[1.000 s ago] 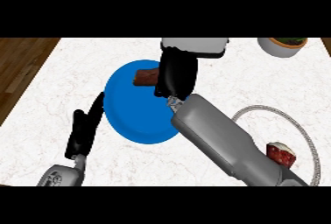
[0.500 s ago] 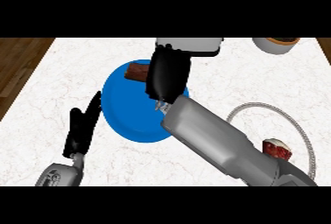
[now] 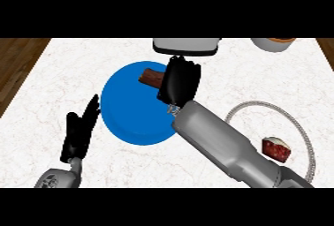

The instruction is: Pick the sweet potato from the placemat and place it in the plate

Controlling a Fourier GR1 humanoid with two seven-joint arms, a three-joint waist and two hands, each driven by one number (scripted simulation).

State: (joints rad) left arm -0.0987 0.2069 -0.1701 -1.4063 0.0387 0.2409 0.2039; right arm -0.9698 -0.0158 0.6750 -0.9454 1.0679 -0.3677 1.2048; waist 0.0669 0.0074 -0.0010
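**Sweet potato over the plate, lowering comes next**

Start wide: you're on the white marble counter, and the big blue plate sits near its middle. Your right forearm cuts in from the lower right, across the plate's right edge. Behind it, off to the right, is the grey round placemat with a small reddish piece of food on it.

Your right hand is at the plate's far rim, fingers curled down beside the sweet potato. The brown piece shows at the hand's left, over the plate's upper part. It's still in the grip, but whether it hangs there or already touches the plate, you can't tell from here.

Your left hand rests just left of the plate, fingers straight and together, holding nothing.

By my read you're at the placing step. Next, keep those fingers closed and bring the potato back towards you and down to the plate.
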